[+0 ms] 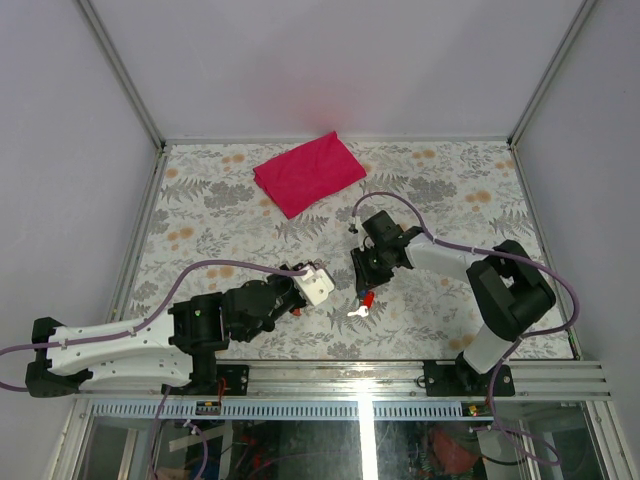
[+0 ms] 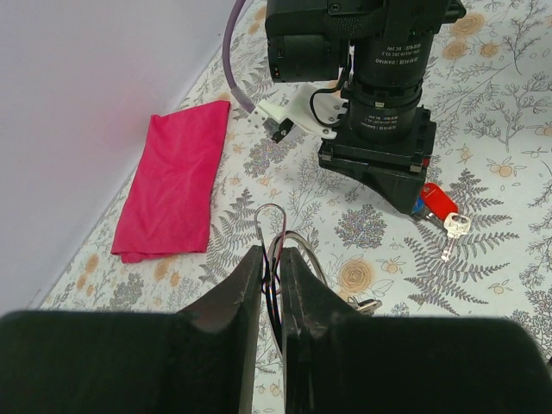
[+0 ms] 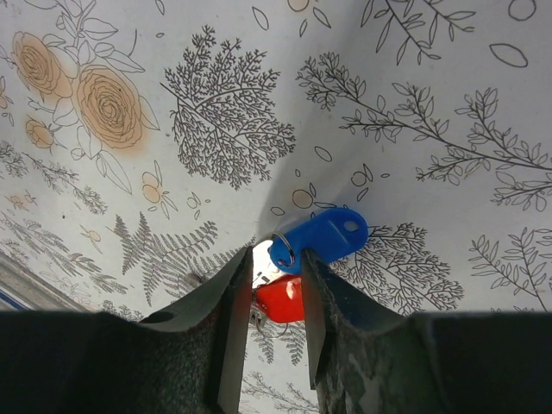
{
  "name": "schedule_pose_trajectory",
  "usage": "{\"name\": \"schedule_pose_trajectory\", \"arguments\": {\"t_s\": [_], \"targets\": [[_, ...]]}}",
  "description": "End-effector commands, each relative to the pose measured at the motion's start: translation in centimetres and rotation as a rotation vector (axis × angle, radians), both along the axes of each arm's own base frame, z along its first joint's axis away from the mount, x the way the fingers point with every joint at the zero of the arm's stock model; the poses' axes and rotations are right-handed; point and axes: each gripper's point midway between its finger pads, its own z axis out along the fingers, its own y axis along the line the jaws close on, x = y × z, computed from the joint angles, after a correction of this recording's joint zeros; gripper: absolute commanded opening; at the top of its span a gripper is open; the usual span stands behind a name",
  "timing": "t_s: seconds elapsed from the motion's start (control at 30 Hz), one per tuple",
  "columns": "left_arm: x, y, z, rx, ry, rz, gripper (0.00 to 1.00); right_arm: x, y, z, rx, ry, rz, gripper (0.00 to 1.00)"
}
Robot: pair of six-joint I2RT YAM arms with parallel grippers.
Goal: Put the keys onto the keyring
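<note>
Care matters here: the right gripper (image 3: 274, 267), low centre of its wrist view, has jaws narrowly parted around the red key (image 3: 280, 302), with the blue key (image 3: 321, 236) just above right. Whether they bear on it I cannot tell. Best to close squarely on the plastic head, leaving its hole free. At bottom centre of its view, the left gripper (image 2: 272, 263) is pressed together on the keyring (image 2: 270, 207).

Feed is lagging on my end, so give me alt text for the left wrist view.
The left pincer is shut on the thin wire of the keyring, close to the camera. Beyond it, the right pincer points down at the floral table cover right beside the red-headed and blue-headed keys; a magenta cloth lies to the left by the wall.
</note>
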Motion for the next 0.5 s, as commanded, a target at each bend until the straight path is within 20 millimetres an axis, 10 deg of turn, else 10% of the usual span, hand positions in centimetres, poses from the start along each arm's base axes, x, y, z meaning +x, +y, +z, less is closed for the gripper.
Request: {"name": "schedule_pose_trajectory", "arguments": {"t_s": [0.0, 0.47], "targets": [[0.08, -0.04, 1.12, -0.060, -0.008, 0.001, 0.00, 0.56, 0.43, 0.16, 0.011, 0.007, 0.014, 0.35], [0.23, -0.09, 1.14, -0.055, -0.012, 0.003, 0.00, 0.27, -0.09, -0.62, -0.023, 0.030, 0.018, 0.16]]}}
